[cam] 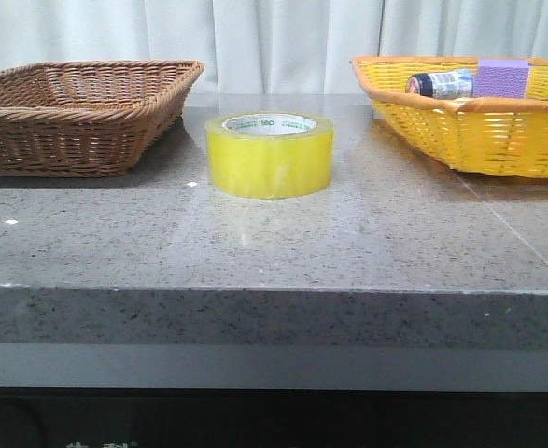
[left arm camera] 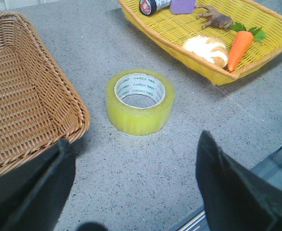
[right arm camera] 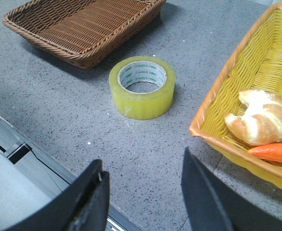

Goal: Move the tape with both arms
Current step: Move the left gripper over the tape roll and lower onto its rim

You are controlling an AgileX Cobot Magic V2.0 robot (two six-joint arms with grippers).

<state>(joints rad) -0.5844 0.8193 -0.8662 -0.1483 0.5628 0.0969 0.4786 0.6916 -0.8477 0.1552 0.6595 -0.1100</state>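
Nearest to us in the front view runs the speckled grey counter (cam: 274, 252), its thick near edge spanning the whole width. On it, roughly at the middle, we see the tape (cam: 271, 154), a wide roll of translucent yellow packing tape lying flat with its pale printed core facing up. It touches nothing but the counter and sits between two baskets.

To the left of the roll we find the brown wicker basket (cam: 77, 117), near it but apart. To the right stands the yellow basket (cam: 470, 131), also apart from the roll. Inside the yellow basket we make out a purple block (cam: 503, 77) and a small dark bottle (cam: 440, 84) lying on its side at the far end. From the left wrist view we also see a carrot (left arm camera: 240, 44), a croissant (left arm camera: 208, 49) and a small brown toy animal (left arm camera: 216, 18) there.

Neither arm shows in the front view. From the left wrist view, our left end effector (left arm camera: 136, 192) hangs above the near part of the counter with its black fingers spread wide apart and nothing between them. From the right wrist view, our right end effector (right arm camera: 143, 197) likewise has its fingers apart and empty, short of the roll.
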